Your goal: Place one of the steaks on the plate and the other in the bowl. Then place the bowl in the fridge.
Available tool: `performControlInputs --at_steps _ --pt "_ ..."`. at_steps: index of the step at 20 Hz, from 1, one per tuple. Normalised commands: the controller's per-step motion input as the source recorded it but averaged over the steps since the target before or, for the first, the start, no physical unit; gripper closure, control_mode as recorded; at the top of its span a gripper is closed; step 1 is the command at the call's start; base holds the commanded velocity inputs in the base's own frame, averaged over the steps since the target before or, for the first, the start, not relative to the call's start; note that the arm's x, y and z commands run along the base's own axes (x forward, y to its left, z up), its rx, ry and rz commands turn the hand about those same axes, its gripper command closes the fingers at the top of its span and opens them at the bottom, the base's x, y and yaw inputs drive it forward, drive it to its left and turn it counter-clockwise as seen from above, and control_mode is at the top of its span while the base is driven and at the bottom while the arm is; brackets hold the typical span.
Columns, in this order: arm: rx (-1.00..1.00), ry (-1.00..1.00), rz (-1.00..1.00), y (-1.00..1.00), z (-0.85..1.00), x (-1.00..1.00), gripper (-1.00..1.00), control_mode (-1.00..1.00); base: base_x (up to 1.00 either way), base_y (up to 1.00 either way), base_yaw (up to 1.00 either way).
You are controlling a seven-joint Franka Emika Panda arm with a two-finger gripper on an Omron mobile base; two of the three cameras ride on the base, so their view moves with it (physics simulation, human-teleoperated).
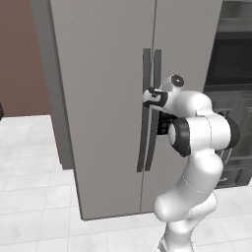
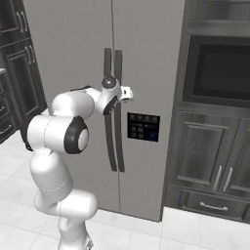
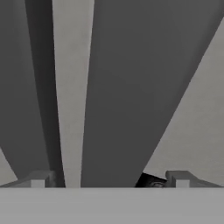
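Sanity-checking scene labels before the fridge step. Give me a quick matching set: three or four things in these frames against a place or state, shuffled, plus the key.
Column 1:
1. fridge
2. claw
3. built-in oven
4. control panel

Column 2:
A. dark recess in the cabinetry to the right of the fridge
B. both doors shut
C. small dark rectangle on the right fridge door
D. open, fingers either side of a dark door handle

Pairs: 1-B, 2-D, 3-A, 4-C
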Motion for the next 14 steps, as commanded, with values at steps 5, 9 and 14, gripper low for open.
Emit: performControlInputs --at_steps 5,9,14 --pt "0.00 -0.01 0.00 0.00 0.00 0.27 1.00 -1.00 0.00 0.00 0.00" --pt "0.00 -0.02 0.00 0.00 0.00 0.17 1.00 -1.00 0.00 0.00 0.00" --pt "0.00 -0.05 0.00 0.00 0.00 0.08 1.00 -1.00 0.00 0.00 0.00"
